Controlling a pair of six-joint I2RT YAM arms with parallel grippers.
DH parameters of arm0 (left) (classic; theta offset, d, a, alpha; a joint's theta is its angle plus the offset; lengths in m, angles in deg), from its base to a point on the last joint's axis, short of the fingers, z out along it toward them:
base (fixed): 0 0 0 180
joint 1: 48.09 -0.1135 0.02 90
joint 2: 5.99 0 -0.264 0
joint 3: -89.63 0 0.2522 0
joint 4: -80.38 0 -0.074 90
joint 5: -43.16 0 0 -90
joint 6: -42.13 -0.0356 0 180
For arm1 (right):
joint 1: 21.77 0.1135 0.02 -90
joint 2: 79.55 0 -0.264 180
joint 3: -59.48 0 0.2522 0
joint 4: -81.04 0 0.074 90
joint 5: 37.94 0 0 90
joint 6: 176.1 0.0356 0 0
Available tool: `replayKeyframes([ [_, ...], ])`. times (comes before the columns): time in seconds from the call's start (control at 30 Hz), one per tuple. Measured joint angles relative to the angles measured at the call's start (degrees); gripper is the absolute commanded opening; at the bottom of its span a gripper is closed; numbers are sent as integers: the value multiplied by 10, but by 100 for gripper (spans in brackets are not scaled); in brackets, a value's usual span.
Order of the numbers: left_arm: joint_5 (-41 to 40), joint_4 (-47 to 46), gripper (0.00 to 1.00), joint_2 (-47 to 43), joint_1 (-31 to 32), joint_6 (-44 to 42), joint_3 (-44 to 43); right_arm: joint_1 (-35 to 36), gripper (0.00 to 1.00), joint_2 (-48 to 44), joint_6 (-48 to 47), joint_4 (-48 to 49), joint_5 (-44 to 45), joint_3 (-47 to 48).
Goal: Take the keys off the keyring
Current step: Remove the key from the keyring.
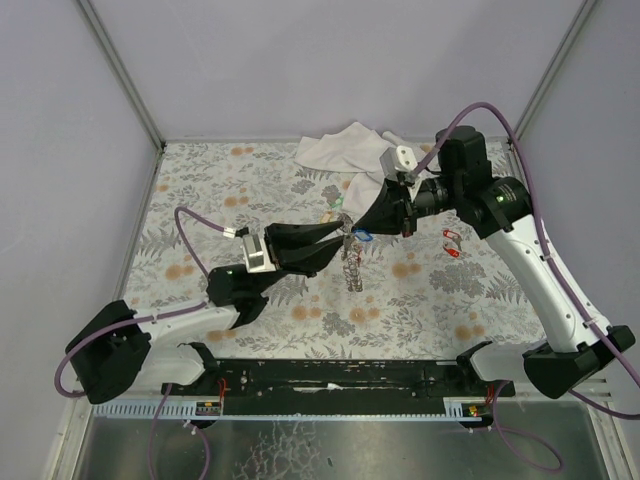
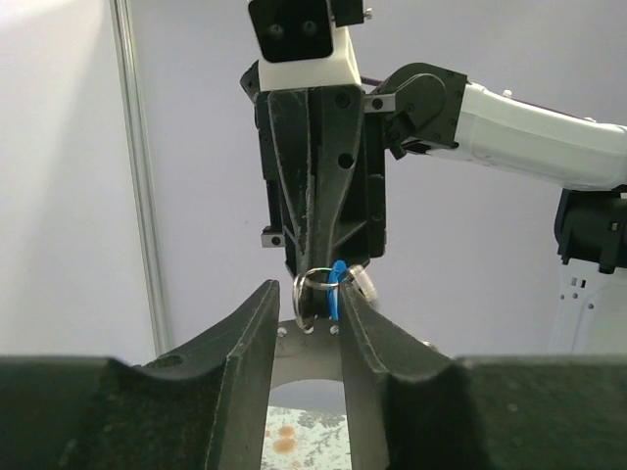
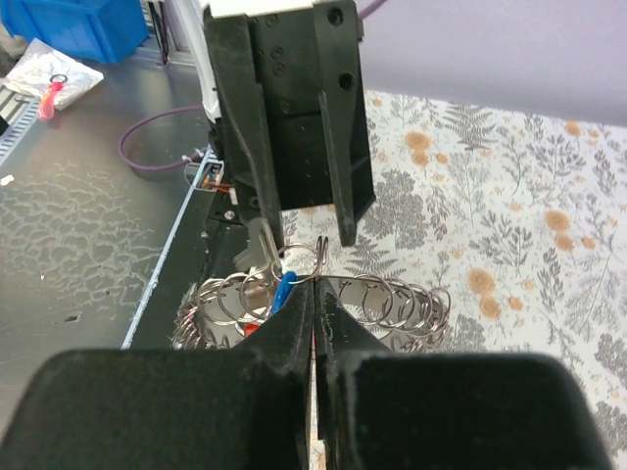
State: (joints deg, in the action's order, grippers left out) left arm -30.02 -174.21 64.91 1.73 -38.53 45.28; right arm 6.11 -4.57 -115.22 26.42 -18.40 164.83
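The keyring (image 1: pixel 353 272) is a silvery chain of linked rings, hanging in the air between the two grippers with its lower end well above the floral table. My right gripper (image 3: pixel 313 284) is shut on one ring at the top of the keyring (image 3: pixel 392 304). A blue key (image 3: pixel 284 291) hangs just left of its fingertips. My left gripper (image 2: pixel 309 294) faces it, its jaws a little apart, with a ring (image 2: pixel 312 286) and the blue key (image 2: pixel 336 289) between the tips. From above, the left gripper (image 1: pixel 343 240) and right gripper (image 1: pixel 372 228) meet at the blue key (image 1: pixel 362 237).
Red keys (image 1: pixel 452 245) lie on the table to the right of the grippers. A green key (image 1: pixel 337 204) lies just behind them. A crumpled white cloth (image 1: pixel 345 150) sits at the back edge. A blue bin (image 3: pixel 69 24) and a plastic bag (image 3: pixel 54 78) lie off the table.
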Motion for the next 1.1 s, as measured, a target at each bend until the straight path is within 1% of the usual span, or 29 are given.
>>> replayKeyframes([
  [0.07,-4,0,39,-7,0,1,11,0,0,0,-4,0,12,-10],
  [0.33,-24,1,50,-44,-1,4,52,0,0,0,-14,-4,41,-31],
  [0.43,-36,8,52,-68,-4,4,65,0,0,0,-17,-4,52,-37],
  [0.53,-56,37,53,-103,-4,14,78,0,0,0,-23,-4,68,-45],
  [0.63,-94,117,52,-153,-4,55,78,0,0,0,-29,-4,91,-58],
  [0.8,-162,356,47,-216,-4,159,21,1,0,0,-37,0,133,-81],
  [0.93,-195,512,45,-226,1,230,-30,7,0,0,-41,10,164,-103],
  [1.1,-227,636,48,-210,42,275,-54,18,0,0,-45,14,193,-125],
])
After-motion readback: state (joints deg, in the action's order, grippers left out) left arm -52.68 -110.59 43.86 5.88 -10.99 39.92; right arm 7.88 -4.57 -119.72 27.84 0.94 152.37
